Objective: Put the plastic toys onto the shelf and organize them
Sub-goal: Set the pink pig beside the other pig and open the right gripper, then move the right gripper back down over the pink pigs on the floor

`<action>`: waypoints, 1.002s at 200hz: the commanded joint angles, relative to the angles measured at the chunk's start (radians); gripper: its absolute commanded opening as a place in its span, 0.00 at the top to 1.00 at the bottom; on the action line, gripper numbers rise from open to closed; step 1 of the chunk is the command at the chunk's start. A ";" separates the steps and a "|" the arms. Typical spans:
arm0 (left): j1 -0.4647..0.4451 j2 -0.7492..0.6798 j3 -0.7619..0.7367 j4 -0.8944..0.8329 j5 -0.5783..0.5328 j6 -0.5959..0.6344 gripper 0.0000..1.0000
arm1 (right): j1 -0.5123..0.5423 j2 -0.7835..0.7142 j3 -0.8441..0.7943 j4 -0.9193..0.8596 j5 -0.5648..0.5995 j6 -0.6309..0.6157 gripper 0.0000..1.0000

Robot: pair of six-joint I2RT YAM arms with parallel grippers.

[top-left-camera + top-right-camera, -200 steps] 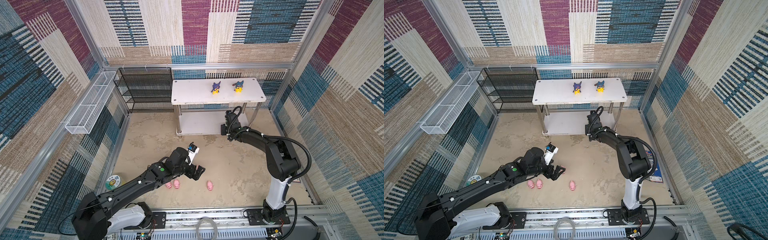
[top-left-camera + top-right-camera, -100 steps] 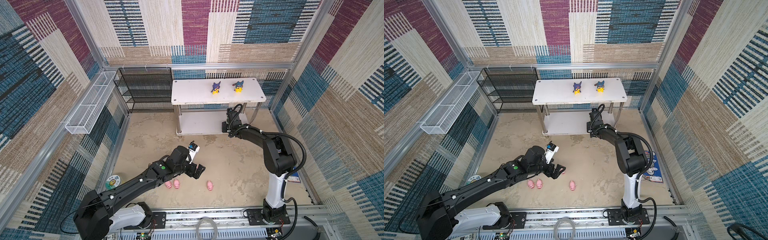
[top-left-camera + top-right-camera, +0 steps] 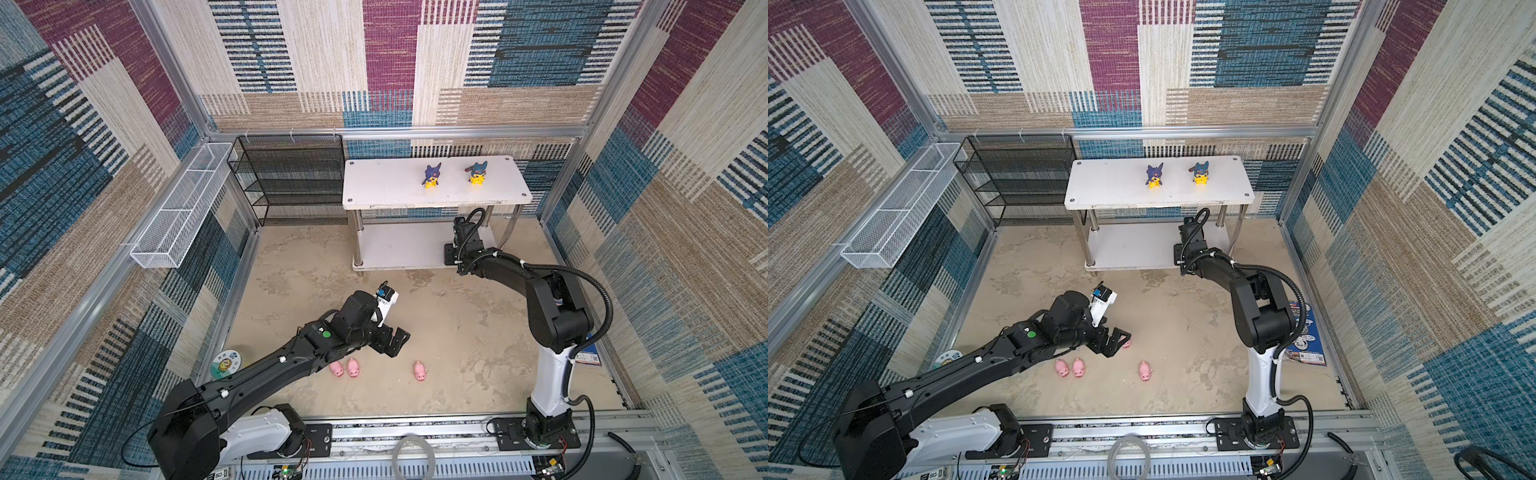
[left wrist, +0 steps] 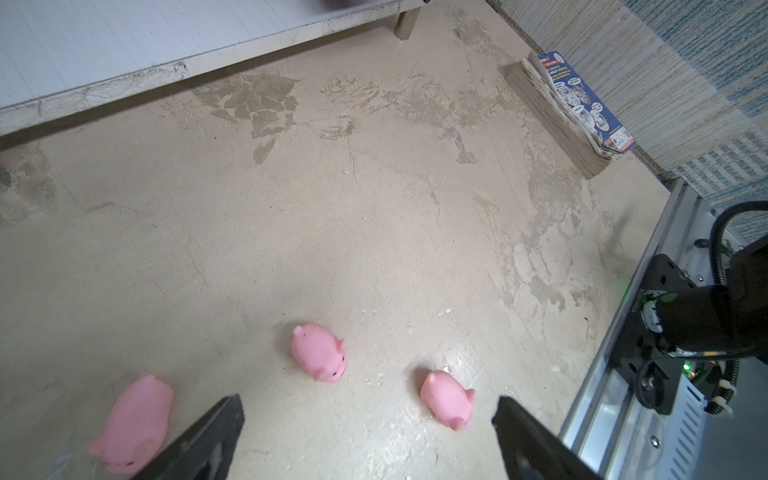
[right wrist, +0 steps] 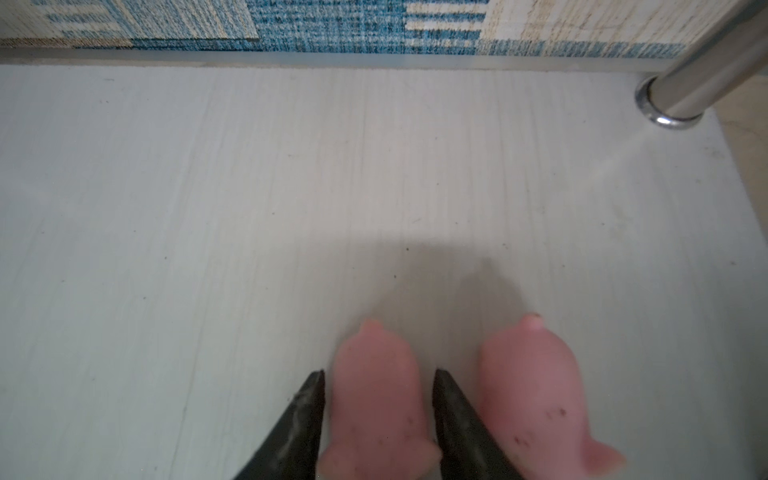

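The white shelf [image 3: 382,187] stands at the back with two yellow hooded figures [image 3: 432,176] [image 3: 478,173] upright on its top tier. My right arm reaches under that tier, with its gripper in sight in both top views. In the right wrist view my right gripper [image 5: 378,371] is open around a pink pig [image 5: 376,395] lying on the lower tier [image 5: 249,187], with a thin gap on each side. A second pig [image 5: 528,382] lies just beside it. My left gripper [image 3: 392,343] hangs wide open and empty over the floor, close to three pigs [image 4: 319,352] [image 4: 449,399] [image 4: 137,419].
A black mesh rack [image 3: 291,178] stands left of the shelf, and a white wire basket [image 3: 178,208] hangs on the left wall. A green-lidded jar [image 3: 225,365] sits beside my left arm. A book [image 3: 588,355] leans at the right wall. A chrome leg [image 5: 698,79] rises near my right gripper.
My right gripper has pushed further under the top tier and its jaws have parted from the pig. My left gripper has barely shifted above the floor pigs.
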 commanded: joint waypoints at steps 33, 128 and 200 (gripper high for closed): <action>0.002 -0.008 0.000 -0.002 0.002 0.021 0.01 | 0.002 -0.046 -0.011 0.007 -0.036 0.004 0.48; 0.002 -0.057 -0.043 0.010 -0.005 -0.010 0.00 | 0.008 -0.219 -0.212 0.047 -0.118 0.041 0.45; 0.002 -0.180 -0.114 0.001 -0.049 -0.070 0.00 | 0.030 -0.404 -0.384 0.062 -0.130 0.062 0.43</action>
